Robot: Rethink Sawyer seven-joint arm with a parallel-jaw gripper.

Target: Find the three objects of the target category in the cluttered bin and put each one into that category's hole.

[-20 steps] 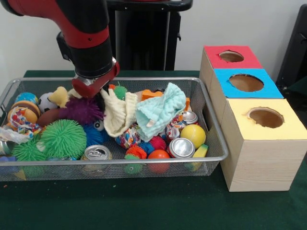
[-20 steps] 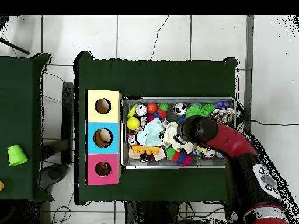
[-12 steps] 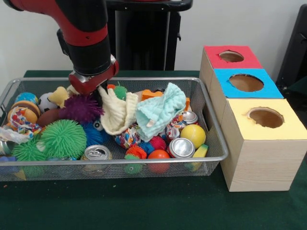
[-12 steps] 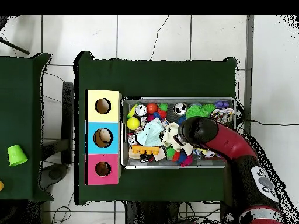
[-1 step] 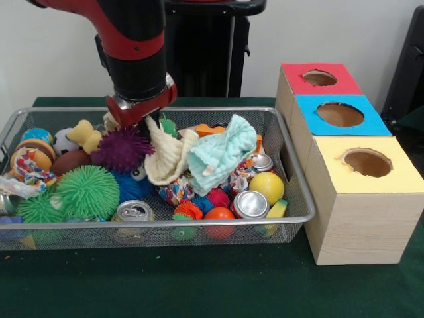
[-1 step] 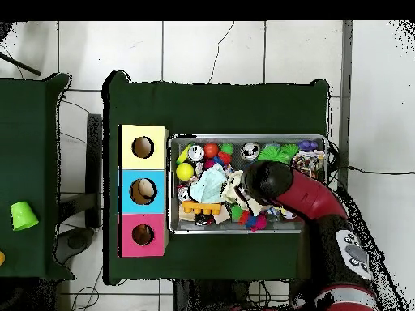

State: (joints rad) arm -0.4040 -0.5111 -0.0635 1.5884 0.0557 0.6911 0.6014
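Note:
A wire bin (image 5: 293,173) holds a jumble of toys, cans and cloths. My gripper (image 5: 147,121) hangs over the bin's back middle, shut on the top end of a cream cloth (image 5: 165,159) that trails down into the pile. A light blue cloth (image 5: 222,156) lies against it on the right. In the overhead view the arm covers the gripper; the cream cloth (image 6: 236,188) and the light blue cloth (image 6: 211,185) show beside it. Right of the bin stand the red box (image 5: 318,78), blue box (image 5: 339,114) and yellow box (image 5: 366,162), each with a round hole.
A purple spiky ball (image 5: 121,149) and a green spiky ball (image 5: 87,192) lie left of the cloth. Two cans (image 5: 134,211) (image 5: 250,204) and a yellow ball (image 5: 267,187) sit at the front. A green cup (image 6: 23,215) stands on a separate table.
The gripper has risen a little and shifted right in the front view, pulling the cream cloth's top end up and right with it.

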